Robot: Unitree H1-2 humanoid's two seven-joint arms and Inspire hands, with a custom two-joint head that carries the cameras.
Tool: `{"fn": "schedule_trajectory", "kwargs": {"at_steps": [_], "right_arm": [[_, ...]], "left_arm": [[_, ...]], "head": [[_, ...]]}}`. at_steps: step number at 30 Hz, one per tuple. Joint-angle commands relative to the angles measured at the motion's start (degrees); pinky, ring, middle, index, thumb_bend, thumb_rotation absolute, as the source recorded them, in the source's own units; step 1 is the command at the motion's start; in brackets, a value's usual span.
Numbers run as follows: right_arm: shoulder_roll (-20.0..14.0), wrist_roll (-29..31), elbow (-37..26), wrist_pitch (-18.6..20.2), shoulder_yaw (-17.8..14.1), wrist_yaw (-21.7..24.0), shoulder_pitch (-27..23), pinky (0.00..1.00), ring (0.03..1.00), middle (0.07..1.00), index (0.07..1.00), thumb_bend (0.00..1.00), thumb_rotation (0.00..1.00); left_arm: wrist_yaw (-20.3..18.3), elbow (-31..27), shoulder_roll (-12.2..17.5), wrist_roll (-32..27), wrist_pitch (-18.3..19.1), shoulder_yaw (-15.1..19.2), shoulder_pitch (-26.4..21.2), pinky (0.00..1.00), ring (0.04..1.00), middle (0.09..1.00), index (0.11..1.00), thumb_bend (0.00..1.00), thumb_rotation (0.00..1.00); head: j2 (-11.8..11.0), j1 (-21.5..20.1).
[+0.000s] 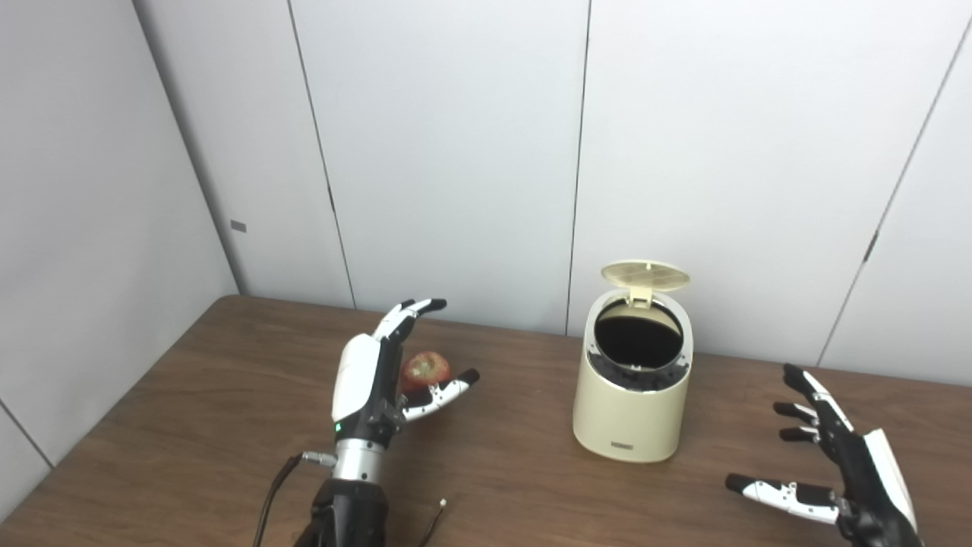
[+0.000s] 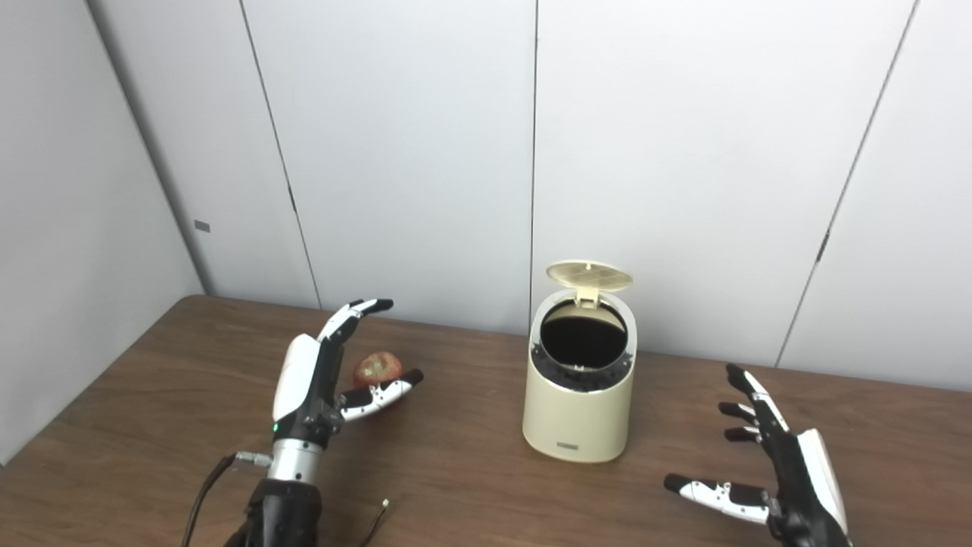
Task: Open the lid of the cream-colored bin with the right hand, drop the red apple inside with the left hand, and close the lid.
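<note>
The cream-colored bin [image 1: 632, 403] stands on the brown table, its round lid [image 1: 645, 276] tipped up at the back so the dark inside shows. A red apple [image 1: 424, 370] lies on the table to the bin's left. My left hand [image 1: 380, 372] is open, fingers spread, just in front of and beside the apple, which sits between thumb and fingers; whether the hand touches it I cannot tell. My right hand [image 1: 831, 456] is open with fingers apart, low at the right, well clear of the bin.
Grey wall panels close off the table's far edge right behind the bin. The table [image 1: 228, 395] ends at its left edge near the side wall. A thin cable [image 1: 273, 486] runs along my left forearm.
</note>
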Motion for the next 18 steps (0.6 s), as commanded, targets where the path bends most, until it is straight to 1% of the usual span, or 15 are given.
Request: {"fn": "schedule_trajectory", "kwargs": {"at_steps": [1, 3, 5, 7, 10, 12, 14, 18], "right_arm": [[0.0, -0.2, -2.5, 0.6, -0.8, -0.6, -1.4, 0.65, 0.779, 0.889, 0.89, 0.74, 0.0], [0.2, -0.2, -3.1, 1.3, -0.8, -0.6, -1.4, 0.66, 0.783, 0.888, 0.887, 0.74, 0.0], [0.2, -0.2, -3.4, 1.5, -0.8, -0.7, -1.3, 0.65, 0.781, 0.885, 0.883, 0.73, 0.0], [0.2, -0.3, -3.9, 2.0, -0.7, -0.6, -1.3, 0.65, 0.78, 0.884, 0.882, 0.73, 0.0], [0.4, -0.3, -4.4, 2.4, -0.6, -0.6, -1.2, 0.64, 0.778, 0.883, 0.879, 0.72, 0.0], [0.5, -0.2, -4.8, 2.7, -0.6, -0.5, -1.1, 0.64, 0.777, 0.88, 0.876, 0.73, 0.0], [0.5, -0.2, -5.1, 2.8, -0.5, -0.4, -1.0, 0.64, 0.778, 0.882, 0.877, 0.73, 0.0], [0.7, -0.5, -5.9, 3.4, -0.4, -0.3, -0.8, 0.64, 0.775, 0.881, 0.876, 0.73, 0.0]], "left_arm": [[1.5, -0.9, 0.7, 1.6, 2.4, 0.5, -2.5, 0.86, 0.923, 0.841, 0.808, 0.76, 0.16], [0.9, -1.4, 1.3, 2.6, 5.5, 0.5, -2.7, 0.87, 0.943, 0.857, 0.823, 0.76, 0.17], [0.5, -1.7, 2.0, 4.1, 8.2, 0.3, -3.0, 0.83, 0.954, 0.867, 0.834, 0.77, 0.18], [-0.2, -1.6, 2.8, 4.8, 10.1, -0.1, -3.1, 0.81, 0.959, 0.868, 0.838, 0.79, 0.18], [-1.8, -1.5, 3.6, 5.4, 13.2, -0.8, -3.2, 0.83, 0.98, 0.955, 0.877, 0.84, 0.26], [-3.2, -1.6, 4.0, 5.1, 15.4, -1.1, -3.2, 0.81, 0.99, 0.988, 0.884, 0.86, 0.29], [-4.0, -1.3, 4.4, 4.8, 16.7, -1.5, -3.1, 0.79, 0.993, 0.998, 0.875, 0.89, 0.3], [-4.4, 0.1, 5.1, 4.6, 18.0, -2.1, -3.2, 0.79, 0.997, 1.0, 0.863, 0.92, 0.33]], "head": [[0.1, 0.0], [0.1, 0.1], [0.2, 0.2], [0.2, 0.2], [0.2, 0.2], [0.4, 0.1], [0.5, 0.1], [0.7, -0.1]]}}
